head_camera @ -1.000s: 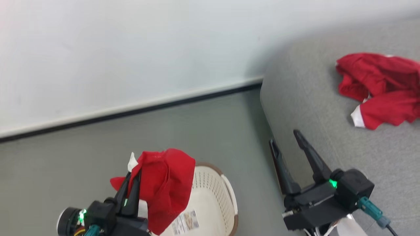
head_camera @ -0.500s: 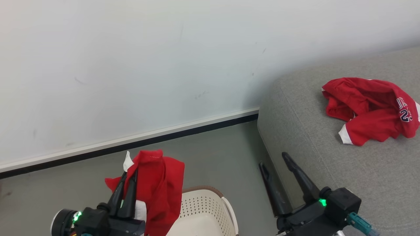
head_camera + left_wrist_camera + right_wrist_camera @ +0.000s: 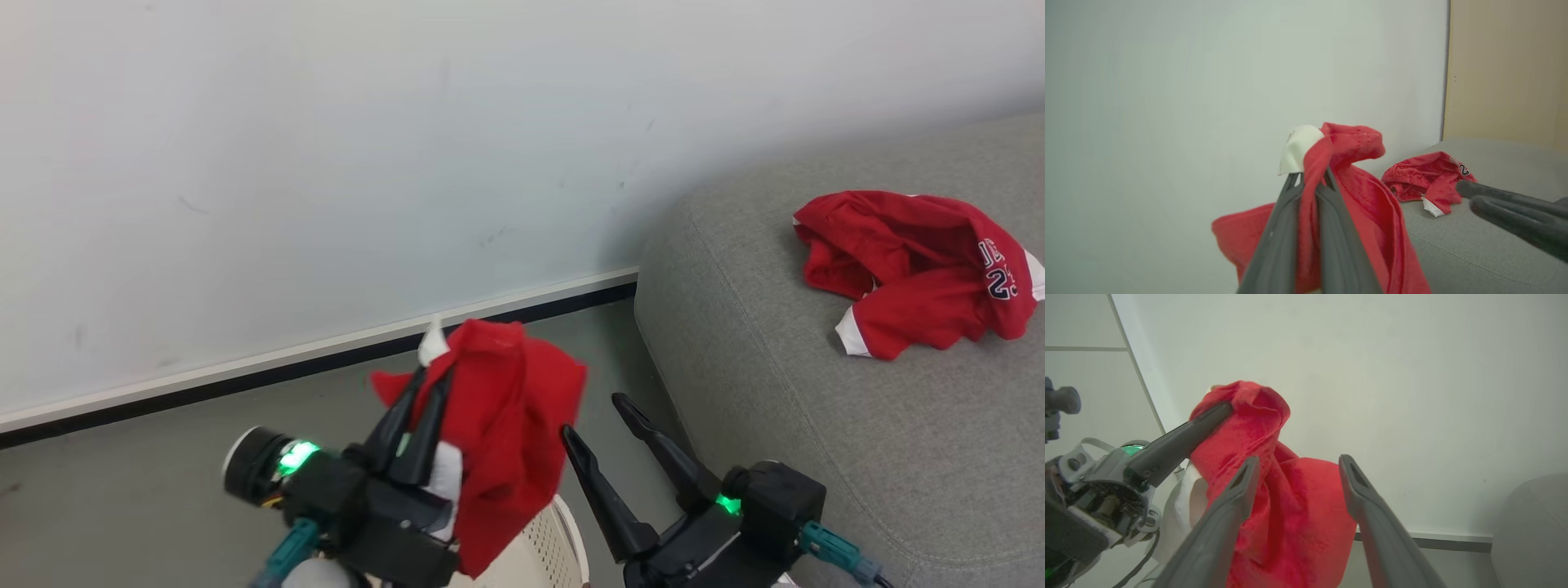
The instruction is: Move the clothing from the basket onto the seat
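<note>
Swung toward the seat (image 3: 816, 392), red garment (image 3: 506, 408) hangs clamped in left tool (image 3: 433, 377); right tool (image 3: 594, 415) apart.

wall (image 3: 326, 163) white | baseboard (image 3: 245, 364) white/blk, at wall foot | floor (image 3: 122, 490) grey | beige panel (image 3: 1506, 69) adj. wall

pale wall (image 3: 326, 163), dark skirting (image 3: 245, 379), grey floor (image 3: 122, 506)

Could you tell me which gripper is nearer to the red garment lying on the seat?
Right. The right gripper hangs open beside the seat's edge, short of the garment; the left gripper, farther off, holds another red garment.
</note>
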